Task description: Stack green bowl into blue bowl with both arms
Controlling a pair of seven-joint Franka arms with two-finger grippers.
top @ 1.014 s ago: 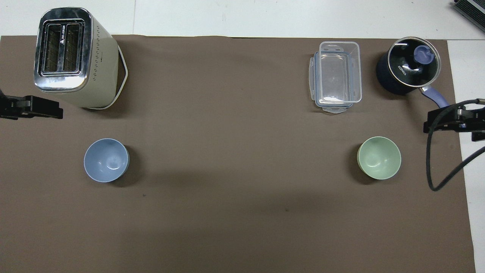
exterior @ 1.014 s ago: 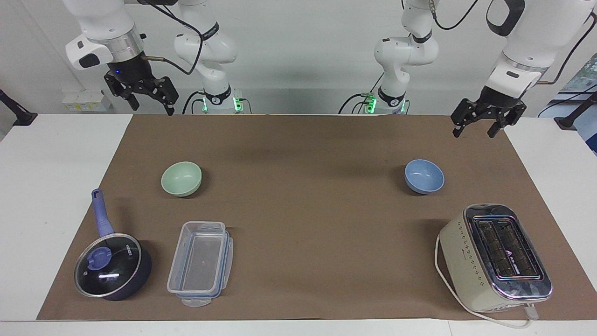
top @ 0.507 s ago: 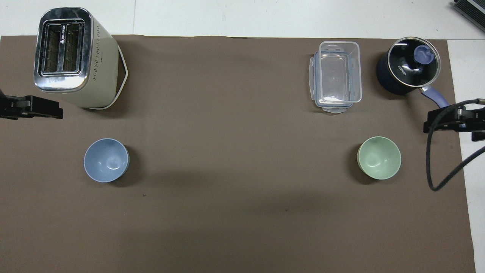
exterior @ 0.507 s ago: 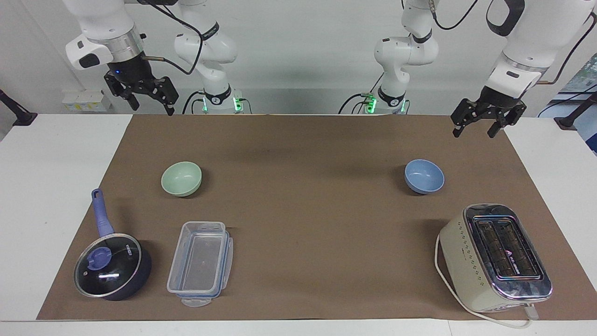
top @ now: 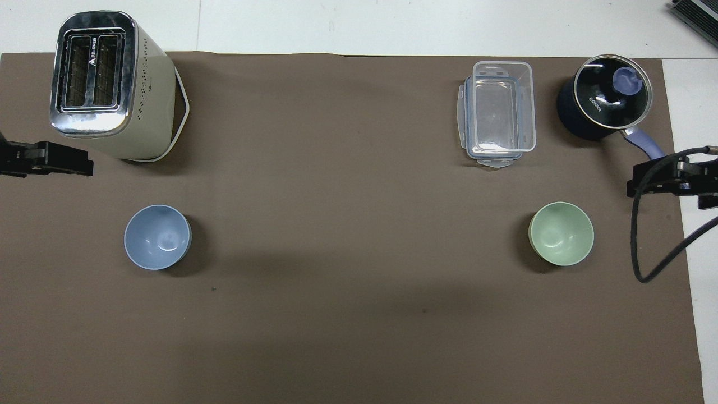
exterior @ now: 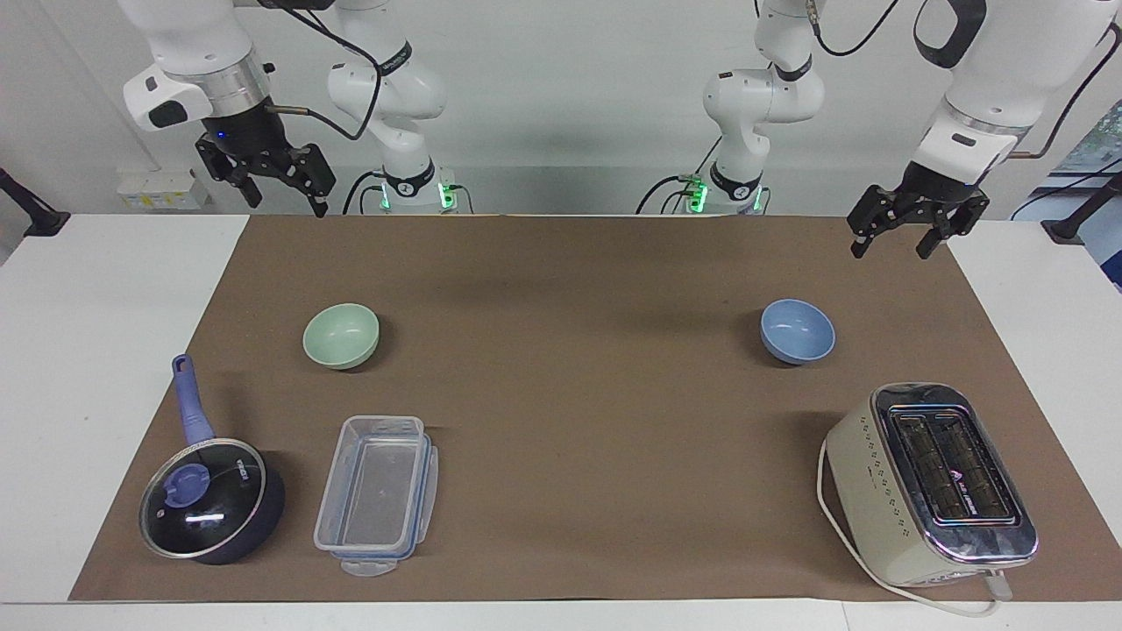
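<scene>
Toward the right arm's end, green bowl (exterior: 341, 336) sitting upright; toward the left arm's end, blue bowl (exterior: 797, 331), bare brown mat (exterior: 570, 368) between. Farther out, toaster (exterior: 929, 482), container (exterior: 377, 495), pot (exterior: 210, 499). Hovering spread-fingered over the mat's side edges: left gripper (exterior: 903, 237), right gripper (exterior: 279, 186).

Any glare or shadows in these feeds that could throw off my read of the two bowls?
Facing view: green bowl and blue bowl evenly lit, each with a small soft shadow; glare only on the pot lid and toaster chrome. Overhead view: faint highlights inside both bowls, rims clear.
</scene>
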